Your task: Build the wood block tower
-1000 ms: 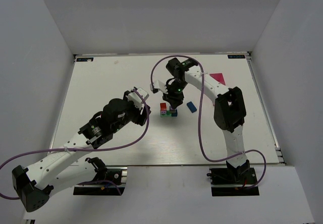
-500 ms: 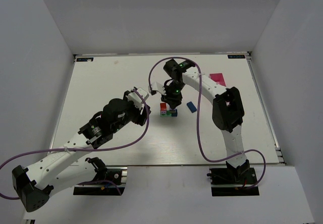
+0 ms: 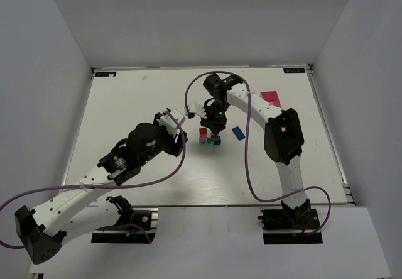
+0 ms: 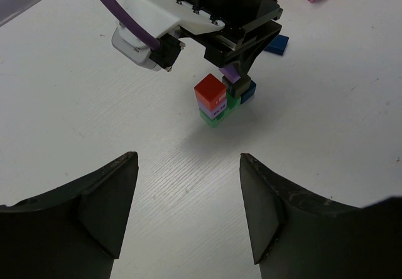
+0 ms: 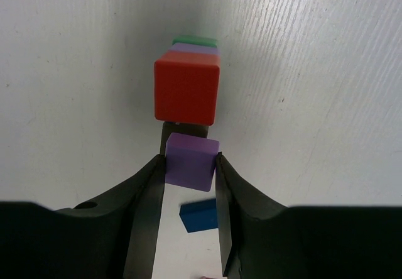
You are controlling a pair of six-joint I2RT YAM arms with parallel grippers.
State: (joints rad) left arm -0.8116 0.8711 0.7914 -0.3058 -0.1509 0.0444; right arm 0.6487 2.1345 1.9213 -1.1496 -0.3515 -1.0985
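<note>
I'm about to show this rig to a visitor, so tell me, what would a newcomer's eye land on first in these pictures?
First, the right end effector, shut on a purple cube right beside the red-topped block tower at mid-table. Next, the left end effector, open and empty, pointing at that tower from the near left. A loose blue block lies just to the tower's right.
</note>
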